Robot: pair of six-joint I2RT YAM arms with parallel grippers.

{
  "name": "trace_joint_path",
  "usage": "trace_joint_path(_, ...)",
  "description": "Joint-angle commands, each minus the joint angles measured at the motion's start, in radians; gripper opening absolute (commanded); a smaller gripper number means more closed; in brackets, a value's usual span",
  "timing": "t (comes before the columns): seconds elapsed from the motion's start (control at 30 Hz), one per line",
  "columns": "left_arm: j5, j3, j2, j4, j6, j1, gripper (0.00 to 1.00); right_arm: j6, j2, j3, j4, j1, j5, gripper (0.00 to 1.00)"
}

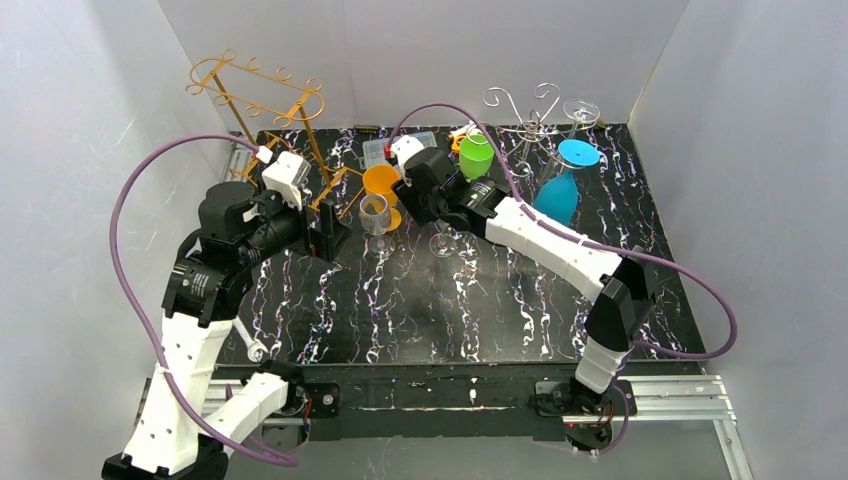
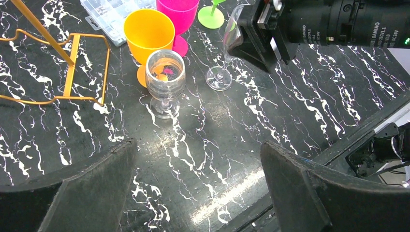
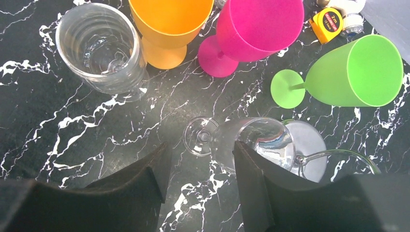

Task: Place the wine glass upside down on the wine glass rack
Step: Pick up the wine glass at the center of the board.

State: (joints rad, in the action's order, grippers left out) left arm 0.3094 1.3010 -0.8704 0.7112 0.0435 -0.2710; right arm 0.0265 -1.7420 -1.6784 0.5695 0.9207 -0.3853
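The clear wine glass [image 3: 256,137] stands upright on its foot on the black marbled table [image 1: 420,310], about the middle and towards the far side. The right gripper [image 3: 200,147] is down around it with its jaws about half parted. One finger is right at the bowl and the other stands clear of it, so the glass isn't clamped.

Just left of the glass are a ribbed clear goblet [image 1: 375,213] and an orange cup [image 1: 381,182]. A pink glass [image 3: 258,29] and a green one [image 1: 476,155] stand farther back.

The silver wire rack [image 1: 525,110] is at the far right. The gold wire rack [image 1: 270,100] is at the far left. The left gripper [image 2: 198,145] hangs near the gold rack's foot, spread wide and holding nothing.
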Motion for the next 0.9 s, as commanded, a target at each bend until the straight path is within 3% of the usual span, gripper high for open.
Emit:
trace_joint_path(0.0, 0.025, -0.009, 0.019, -0.01, 0.006, 0.003, 0.98, -0.009, 0.006, 0.03, 0.004, -0.011, 0.029, 0.57)
trace_joint_path(0.87, 0.025, -0.024, 0.014, -0.042, 0.022, 0.003, 0.98, 0.013, 0.057, -0.049, 0.063, -0.021, 0.004, 0.54)
